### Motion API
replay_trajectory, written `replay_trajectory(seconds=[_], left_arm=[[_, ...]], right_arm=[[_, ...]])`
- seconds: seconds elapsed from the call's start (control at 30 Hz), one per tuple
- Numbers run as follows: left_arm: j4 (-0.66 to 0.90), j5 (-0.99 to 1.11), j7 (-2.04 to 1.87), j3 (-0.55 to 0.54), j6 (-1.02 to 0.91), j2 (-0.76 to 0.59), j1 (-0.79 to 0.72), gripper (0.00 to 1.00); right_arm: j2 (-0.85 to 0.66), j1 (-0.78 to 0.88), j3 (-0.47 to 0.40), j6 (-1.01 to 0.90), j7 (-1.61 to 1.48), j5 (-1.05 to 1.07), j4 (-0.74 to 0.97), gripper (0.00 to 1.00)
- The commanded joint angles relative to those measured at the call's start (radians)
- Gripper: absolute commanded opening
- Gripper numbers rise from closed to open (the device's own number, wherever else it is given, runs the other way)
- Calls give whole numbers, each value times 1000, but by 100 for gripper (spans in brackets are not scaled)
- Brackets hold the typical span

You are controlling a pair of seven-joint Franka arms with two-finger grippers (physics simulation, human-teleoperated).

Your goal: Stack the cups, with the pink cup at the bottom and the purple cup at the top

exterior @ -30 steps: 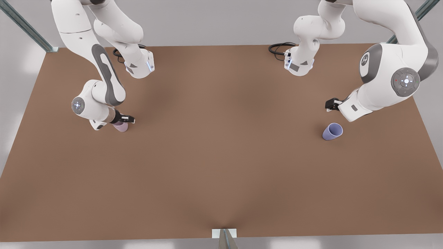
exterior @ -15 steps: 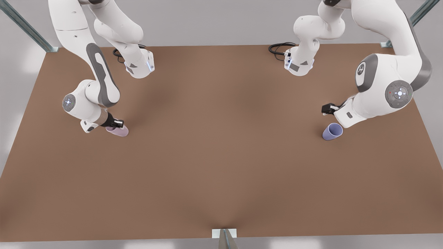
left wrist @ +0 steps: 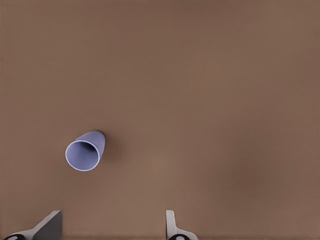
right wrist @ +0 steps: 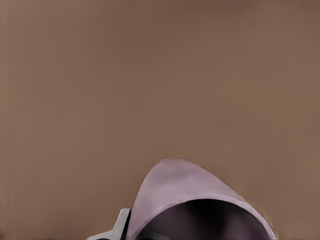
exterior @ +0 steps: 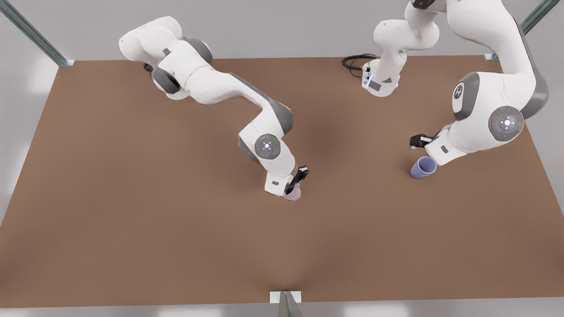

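Pink cup: centre of the front view, off the table, in the right gripper. Purple cup: right of centre, well apart from it, upright on the table. Left gripper: high above the purple cup, fingers spread.

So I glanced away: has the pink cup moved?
Yes. The right gripper carried the pink cup toward the front view's right, nearer the purple cup.
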Motion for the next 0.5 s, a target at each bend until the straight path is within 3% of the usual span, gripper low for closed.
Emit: replay_trajectory(seconds=[0.0, 0.3, 0.47], left_arm=[[0, 1, -1, 0, 1, 1, 1, 100], [0, 1, -1, 0, 1, 5, 5, 100], [0, 9, -1, 0, 0, 4, 5, 100]], right_arm=[[90, 60, -6, -72, 745, -51, 104, 21], [272, 161, -27, 378, 742, -140, 186, 21], [300, 172, -45, 418, 744, -146, 189, 21]])
